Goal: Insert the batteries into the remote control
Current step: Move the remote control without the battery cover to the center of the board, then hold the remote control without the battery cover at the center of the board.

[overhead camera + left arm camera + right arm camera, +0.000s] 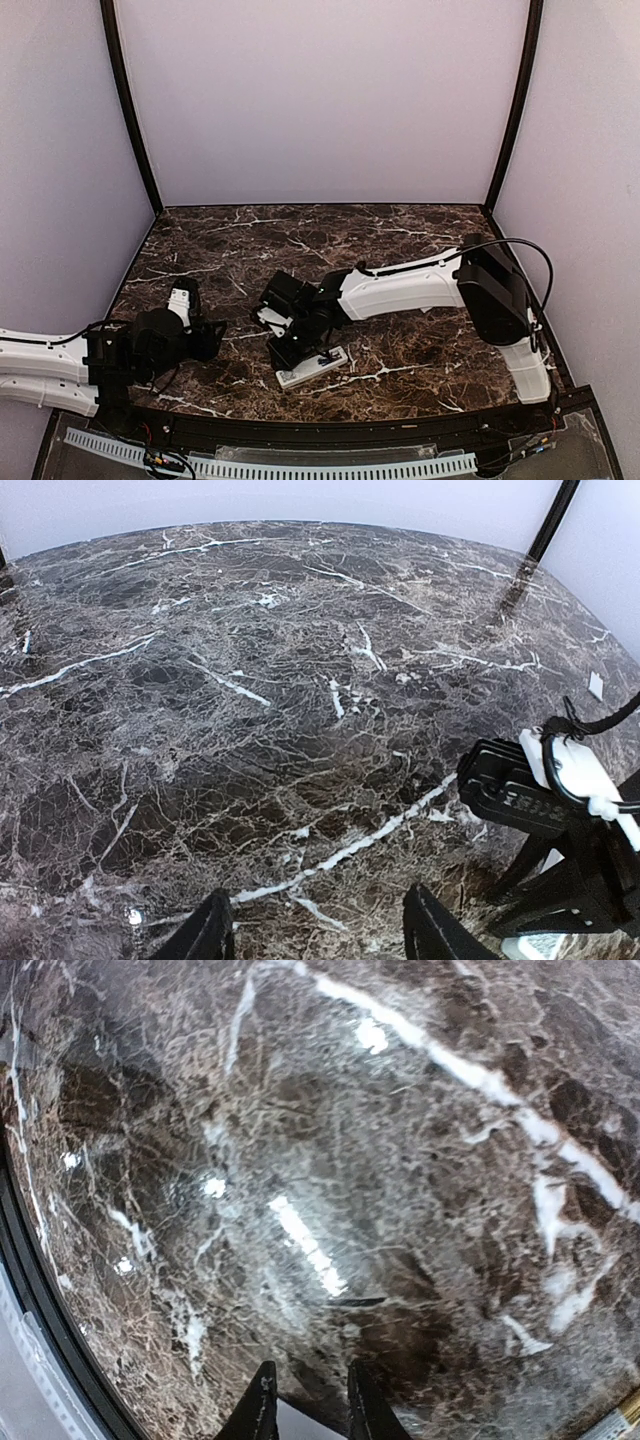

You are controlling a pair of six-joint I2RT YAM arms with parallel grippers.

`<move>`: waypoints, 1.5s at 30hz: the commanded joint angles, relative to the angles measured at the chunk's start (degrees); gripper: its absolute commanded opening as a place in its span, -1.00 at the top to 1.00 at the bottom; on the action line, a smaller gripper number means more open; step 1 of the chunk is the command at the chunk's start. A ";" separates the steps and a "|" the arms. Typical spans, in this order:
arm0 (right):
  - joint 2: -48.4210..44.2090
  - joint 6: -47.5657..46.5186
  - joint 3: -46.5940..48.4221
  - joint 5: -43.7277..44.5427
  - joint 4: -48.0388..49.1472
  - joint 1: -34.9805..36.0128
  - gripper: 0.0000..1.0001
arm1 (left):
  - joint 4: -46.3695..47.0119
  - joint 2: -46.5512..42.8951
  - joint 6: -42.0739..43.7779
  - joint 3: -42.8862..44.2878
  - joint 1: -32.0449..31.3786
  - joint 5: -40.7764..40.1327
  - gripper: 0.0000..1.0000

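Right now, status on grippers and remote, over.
Left gripper open, empty. Right gripper down at the remote control, jaws narrow, grip unclear. No batteries made out. Nothing blocking.

Dark brown marble-look tabletop (pixel 400 240) w/ white veins, glossy, glare spots in rt wrist view. Plain pale lilac backdrop (pixel 320 100) behind & on both sides. Black left pole (pixel 130 110) & right pole (pixel 515 110) rise from rear corners. White slotted strip (pixel 300 466) runs along near edge, just below black rim (pixel 330 425).
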 commanded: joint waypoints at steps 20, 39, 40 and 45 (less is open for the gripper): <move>-15.51 -3.54 -3.13 3.84 -2.44 0.03 0.48 | 5.10 24.02 11.82 10.46 -20.13 -7.10 -0.23; -25.20 -5.86 -25.79 8.01 13.40 -5.56 0.34 | 6.74 39.51 21.98 14.27 -23.27 13.46 -0.71; -25.25 -6.40 -26.62 7.72 14.76 -5.46 0.34 | 7.12 39.76 22.15 14.28 -23.26 13.43 -0.70; -24.61 -7.47 -29.87 7.22 20.28 -4.49 0.37 | 7.83 40.63 22.20 14.41 -23.13 12.65 -0.61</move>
